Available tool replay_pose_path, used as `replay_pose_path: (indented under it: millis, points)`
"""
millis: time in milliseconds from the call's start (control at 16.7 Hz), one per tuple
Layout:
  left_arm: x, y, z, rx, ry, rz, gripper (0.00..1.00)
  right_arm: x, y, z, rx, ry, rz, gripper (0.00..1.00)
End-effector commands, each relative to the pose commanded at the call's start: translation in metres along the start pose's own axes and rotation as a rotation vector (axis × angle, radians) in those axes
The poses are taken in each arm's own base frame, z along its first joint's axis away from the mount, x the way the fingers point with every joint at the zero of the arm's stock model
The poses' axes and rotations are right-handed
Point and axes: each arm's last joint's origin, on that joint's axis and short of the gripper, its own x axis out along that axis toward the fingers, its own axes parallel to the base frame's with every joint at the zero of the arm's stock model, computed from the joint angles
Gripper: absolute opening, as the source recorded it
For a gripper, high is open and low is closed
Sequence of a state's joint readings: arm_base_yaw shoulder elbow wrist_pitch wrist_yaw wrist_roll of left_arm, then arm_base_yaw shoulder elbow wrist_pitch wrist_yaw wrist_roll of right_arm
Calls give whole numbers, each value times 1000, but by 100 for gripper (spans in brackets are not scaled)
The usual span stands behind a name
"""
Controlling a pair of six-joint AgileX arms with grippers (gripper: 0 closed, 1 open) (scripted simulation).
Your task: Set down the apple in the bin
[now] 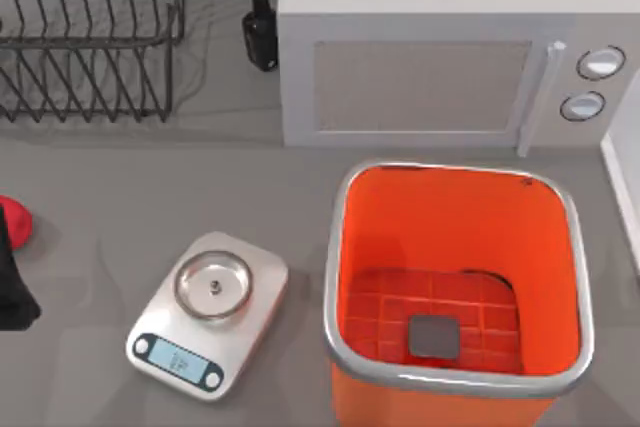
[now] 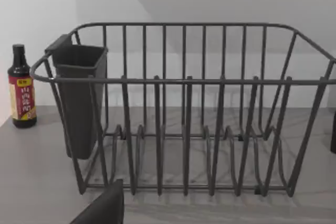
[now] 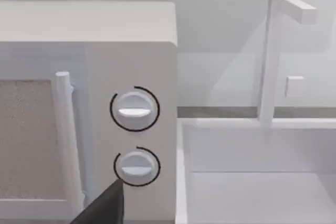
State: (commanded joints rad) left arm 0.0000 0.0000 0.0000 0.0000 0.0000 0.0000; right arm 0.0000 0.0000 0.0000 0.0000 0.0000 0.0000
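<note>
1. On the dark glass bottle with a black cap (image 2: 21, 88) in your left wrist view, note the red and yellow label; its characters are too small to read.
2. On the silver kitchen scale with a round pan (image 1: 209, 314), note the pale blue display; you cannot read any digits on it.

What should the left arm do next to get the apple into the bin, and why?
Probably reach for the apple and grasp it first. The apple sits at the table's far left edge beside the left arm's dark shape, and the bin's floor holds no fruit yet.
</note>
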Motion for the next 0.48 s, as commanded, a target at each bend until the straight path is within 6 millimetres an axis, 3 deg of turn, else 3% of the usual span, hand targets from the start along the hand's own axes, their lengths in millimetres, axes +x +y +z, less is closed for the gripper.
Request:
replay_pose_path:
  millis: [240,480]
  points:
    - [1,1,4,17,19,1,100,0,0,0,0,0,0,100]
    - [10,5,20,94,140,-12,100,0,0,0,0,0,0,100]
